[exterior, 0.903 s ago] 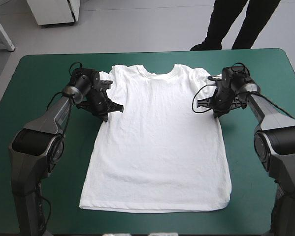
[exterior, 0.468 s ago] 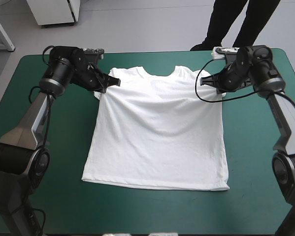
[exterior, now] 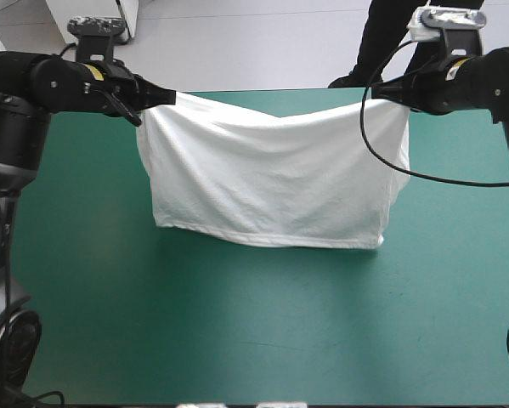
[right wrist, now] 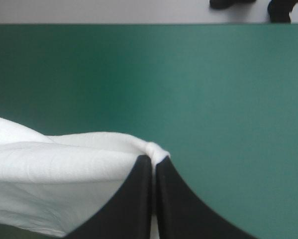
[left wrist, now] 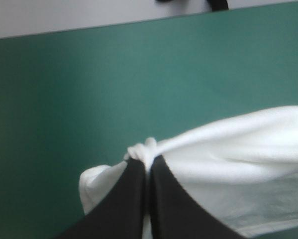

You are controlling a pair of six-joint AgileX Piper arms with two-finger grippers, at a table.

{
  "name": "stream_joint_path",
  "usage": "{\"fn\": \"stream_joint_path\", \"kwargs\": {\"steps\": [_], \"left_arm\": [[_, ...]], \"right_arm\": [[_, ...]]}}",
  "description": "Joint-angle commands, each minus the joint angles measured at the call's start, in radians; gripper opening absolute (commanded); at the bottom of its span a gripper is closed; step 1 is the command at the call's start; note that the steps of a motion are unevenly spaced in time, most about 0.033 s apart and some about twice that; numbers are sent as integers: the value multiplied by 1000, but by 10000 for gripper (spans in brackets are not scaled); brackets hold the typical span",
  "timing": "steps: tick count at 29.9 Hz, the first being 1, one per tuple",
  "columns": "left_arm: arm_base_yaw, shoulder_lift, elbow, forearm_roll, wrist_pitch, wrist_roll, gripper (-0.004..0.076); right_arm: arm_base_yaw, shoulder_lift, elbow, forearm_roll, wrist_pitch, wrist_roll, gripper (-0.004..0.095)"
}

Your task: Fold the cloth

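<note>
The white T-shirt (exterior: 271, 183) hangs as a sagging curtain over the far half of the teal-green table, held up by its two upper corners. Its lower hem rests on the cover. My left gripper (exterior: 171, 99) is shut on the T-shirt at the left corner, raised above the table. In the left wrist view the black fingers (left wrist: 134, 199) meet in a point with a bunch of the T-shirt (left wrist: 228, 154) pinched at their tips. My right gripper (exterior: 375, 92) is shut on the T-shirt at the right corner, and the right wrist view shows the T-shirt (right wrist: 54, 174) trailing to one side of the gripper (right wrist: 152, 159).
Bare teal-green cover (exterior: 254, 323) stretches from the T-shirt's hem to the near edge. The table's far edge (right wrist: 149, 23) lies ahead of both grippers. A black cable (exterior: 381, 153) loops down from the right wrist in front of the cloth.
Both arms have risen and drawn the T-shirt's shoulder end up off the table. The T-shirt, earlier spread flat, now hangs from the two grippers with only its hem on the cover.
</note>
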Motion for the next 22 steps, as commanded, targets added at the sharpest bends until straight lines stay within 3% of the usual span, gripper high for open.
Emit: {"fn": "stream_joint_path", "kwargs": {"steps": [1,12,22], "left_arm": [[-5,-117,-40,-17,18,-1,-10],[-5,-143,-40,-12,-78,6,-10],[-5,-13,-40,42,-493,29,-10]], "right_arm": [[-2,-69,-80,-5,-19,-12,-17],[-2,-65,-108,-10,-53,-17,-17],[-2,75,-108,-127,-389,-23,-17]]}}
